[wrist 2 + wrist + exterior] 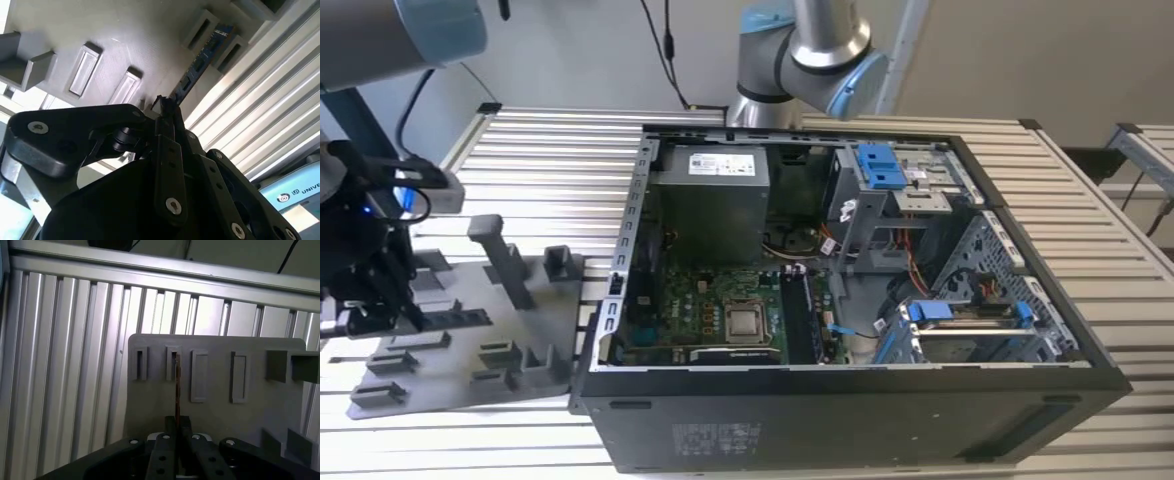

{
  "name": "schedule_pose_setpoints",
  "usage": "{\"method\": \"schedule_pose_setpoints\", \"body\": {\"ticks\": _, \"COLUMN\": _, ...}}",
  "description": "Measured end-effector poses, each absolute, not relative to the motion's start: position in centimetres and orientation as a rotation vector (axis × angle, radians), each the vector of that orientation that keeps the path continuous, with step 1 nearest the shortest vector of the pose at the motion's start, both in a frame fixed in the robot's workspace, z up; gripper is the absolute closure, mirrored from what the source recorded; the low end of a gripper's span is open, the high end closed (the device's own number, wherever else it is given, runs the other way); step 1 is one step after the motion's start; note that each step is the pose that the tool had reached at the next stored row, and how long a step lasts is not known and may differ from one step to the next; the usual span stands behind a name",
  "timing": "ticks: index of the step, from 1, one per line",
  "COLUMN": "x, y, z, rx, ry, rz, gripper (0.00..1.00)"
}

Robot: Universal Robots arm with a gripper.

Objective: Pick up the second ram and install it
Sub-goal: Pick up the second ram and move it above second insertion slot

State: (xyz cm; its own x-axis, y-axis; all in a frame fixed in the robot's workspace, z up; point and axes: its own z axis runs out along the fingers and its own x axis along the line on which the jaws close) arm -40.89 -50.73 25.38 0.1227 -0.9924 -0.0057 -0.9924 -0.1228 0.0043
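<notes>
Table: slatted aluminium bench (534,160) that carries everything. Its ribs run past the tray's edge in both wrist views.
Computer case: open black tower (854,425) lying on its side on the table, with the motherboard (707,300) facing up. A grey power supply box (707,195) sits behind the board, and blue drive clips show toward the exterior view's right.
Arm: my grey tubes and blue-capped joints. One joint (807,55) stands behind the case, and another hangs in the exterior view's upper left corner, on the tray's side.
Tray: gray plastic tray (454,385) with upright posts and rectangular slots, just beside the case on the exterior view's left.
Gripper: my dark linkage (177,422) hangs over the tray, at the end far from the case. My fingers (186,427) are drawn together and clamped on the near end of the stick.
Second ram: thin dark board (177,385), not in the case but over at the tray.
- In the first wrist view it is edge-on, running straight from my fingertips to one of the tray's slots.
- In the second wrist view its flat face (197,67) shows a row of chips and a blue patch near the far end, which lies between two raised slot blocks.
- I cannot tell whether that far end is seated in the slot or lifted just clear of it.
</notes>
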Motion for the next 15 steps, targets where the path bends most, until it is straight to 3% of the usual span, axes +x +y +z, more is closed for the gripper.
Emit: {"method": "schedule_pose_setpoints", "body": {"ticks": 15, "x": -41.67, "y": -50.71, "z": 25.95, "rx": -2.340, "ry": 2.072, "rz": -0.016, "gripper": 0.85}}
